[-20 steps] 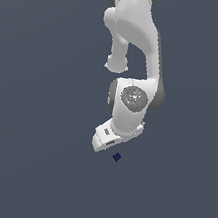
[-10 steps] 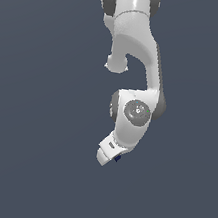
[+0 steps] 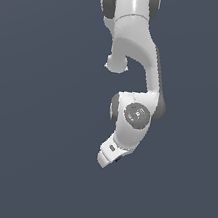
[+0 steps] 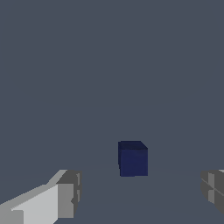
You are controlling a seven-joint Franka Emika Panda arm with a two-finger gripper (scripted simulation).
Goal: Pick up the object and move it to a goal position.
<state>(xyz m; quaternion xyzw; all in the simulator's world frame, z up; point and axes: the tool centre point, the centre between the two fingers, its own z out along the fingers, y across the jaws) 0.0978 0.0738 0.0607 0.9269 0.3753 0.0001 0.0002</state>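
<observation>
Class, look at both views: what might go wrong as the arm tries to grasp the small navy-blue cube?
1. In the wrist view the small navy-blue cube sits between the open grey fingers but nearer one; closing may push it sideways.
2. The cube looks lined up with the fingers, so it is unlikely to twist.
3. In the exterior view the white robot arm almost hides the cube, making alignment hard to check.

The arm (image 3: 134, 49) is glossy white, built of rounded, bulging segments with dark grey caps and bands at the joints. A round grey disc (image 3: 136, 113) with small, unreadable markings sits on the lower joint, and below it the white hand (image 3: 110, 154) ends in a boxy block with a small dark slot. In the wrist view the fingers (image 4: 65, 194) are blocky, pale white on the body with grey faceted pads at the tips.
</observation>
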